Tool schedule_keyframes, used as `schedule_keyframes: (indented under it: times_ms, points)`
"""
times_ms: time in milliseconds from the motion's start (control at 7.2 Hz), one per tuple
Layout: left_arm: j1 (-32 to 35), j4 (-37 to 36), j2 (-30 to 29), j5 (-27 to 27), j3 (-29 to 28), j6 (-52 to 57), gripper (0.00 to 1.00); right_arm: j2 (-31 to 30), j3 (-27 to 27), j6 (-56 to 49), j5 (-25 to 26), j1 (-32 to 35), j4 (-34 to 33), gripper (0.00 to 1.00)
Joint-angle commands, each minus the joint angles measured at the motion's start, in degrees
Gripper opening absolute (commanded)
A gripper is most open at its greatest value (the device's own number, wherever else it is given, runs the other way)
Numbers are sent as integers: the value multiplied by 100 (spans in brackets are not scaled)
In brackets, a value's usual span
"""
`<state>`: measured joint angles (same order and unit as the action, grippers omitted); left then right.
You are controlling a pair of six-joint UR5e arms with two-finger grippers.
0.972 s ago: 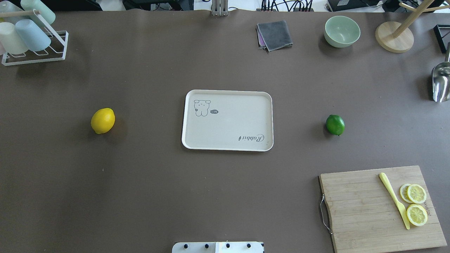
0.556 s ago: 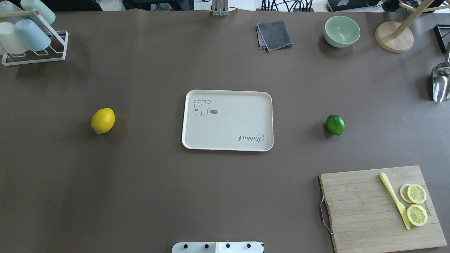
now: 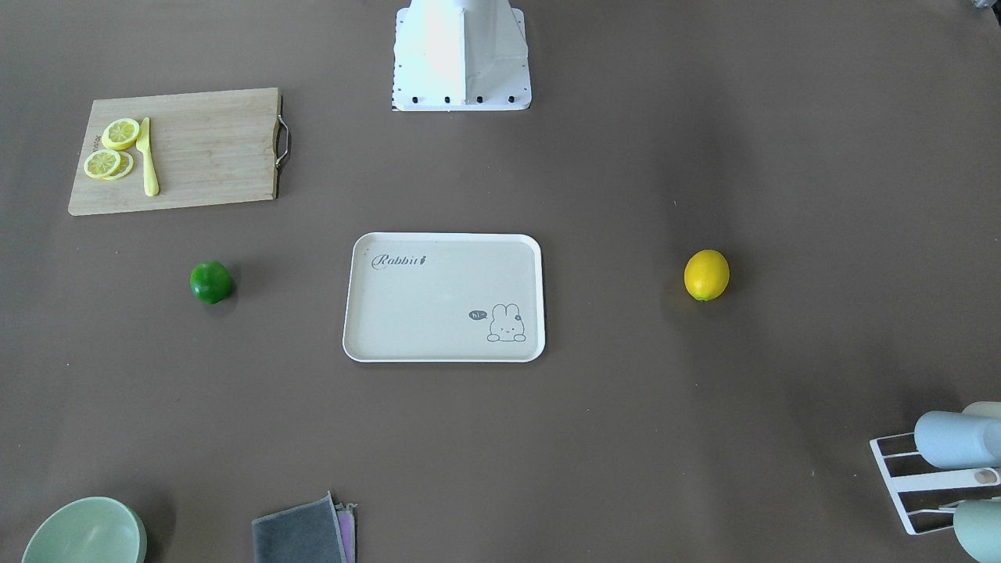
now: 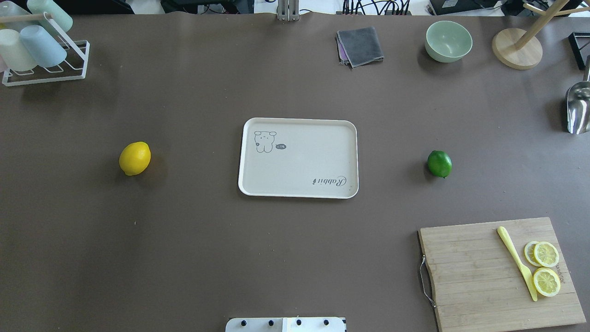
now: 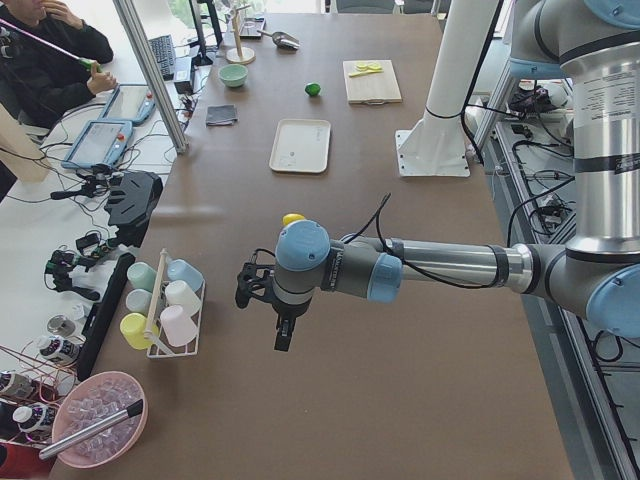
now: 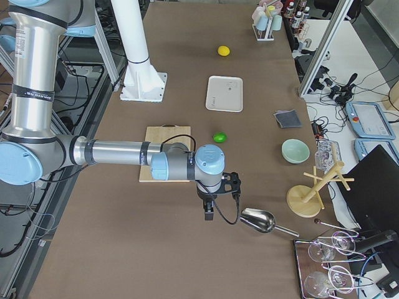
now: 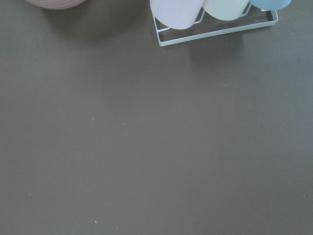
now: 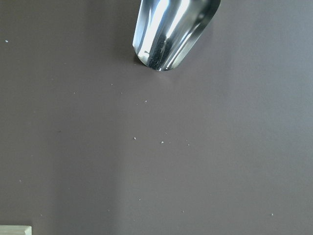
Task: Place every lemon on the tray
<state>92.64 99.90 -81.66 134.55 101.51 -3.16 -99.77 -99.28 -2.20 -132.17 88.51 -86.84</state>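
The bright yellow lemon (image 4: 134, 158) lies on the brown table to the left of the tray (image 4: 299, 161). The dark green lemon (image 4: 439, 163) lies to the tray's right. Both are well apart from the tray, which holds nothing. In the front-facing view the yellow lemon (image 3: 706, 274) is on the right and the green one (image 3: 211, 281) on the left. My left gripper (image 5: 283, 338) hangs over the table's left end near the cup rack. My right gripper (image 6: 208, 215) hangs over the right end near the metal scoop. I cannot tell whether either is open or shut.
A wooden cutting board (image 4: 479, 281) with lemon slices (image 4: 546, 267) and a yellow knife (image 4: 516, 263) sits front right. A cup rack (image 4: 41, 50) stands back left. A grey cloth (image 4: 360, 46), green bowl (image 4: 448, 41), wooden stand (image 4: 516, 48) and metal scoop (image 4: 578, 108) line the back right.
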Motion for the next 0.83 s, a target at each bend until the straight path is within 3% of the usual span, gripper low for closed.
schedule_keyframes:
  times_ms: [0, 694]
  points:
    - [-9, -6, -60, 10, 9, -9, 98, -7, 14, 0, -10, 0, 9, 100]
    - [-53, 256, -332, 150, 220, -44, 98, 300, -65, 8, -54, -96, 27, 100]
